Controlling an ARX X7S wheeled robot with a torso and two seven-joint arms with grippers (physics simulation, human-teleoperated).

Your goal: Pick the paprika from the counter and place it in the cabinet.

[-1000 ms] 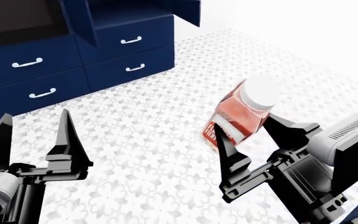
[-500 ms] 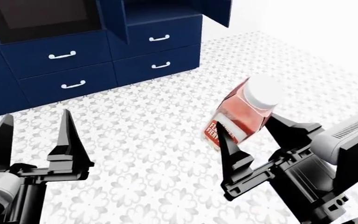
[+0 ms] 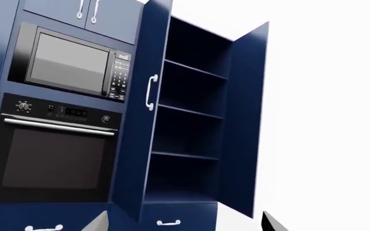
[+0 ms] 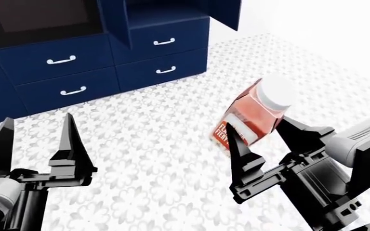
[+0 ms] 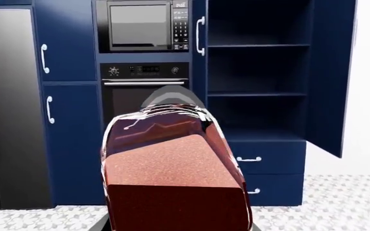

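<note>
Paprika (image 4: 254,113) is sitting tilted between the right gripper (image 4: 267,137)'s two dark fingers, which are closing on its lower body, cap pointing up and away to the right. In the head view the near finger is covering part of the red label, so the white text is cut off and unreadable. In the right wrist view the bottle (image 5: 172,168) is filling the foreground and hiding the fingers almost entirely; its red powder is showing through the clear walls. The right arm is reaching forward above the patterned floor (image 4: 159,144), facing the cabinet (image 5: 262,86). Its doors are standing open and its shelves are showing nothing on them, though the recess is dark; white-handled drawers (image 4: 162,55) are lying below. The left gripper (image 4: 34,139) is hovering at the near left, fingers spread wide apart, gripping nothing. An oven (image 3: 56,149) and microwave (image 3: 69,62) are sitting left of the cabinet.
</note>
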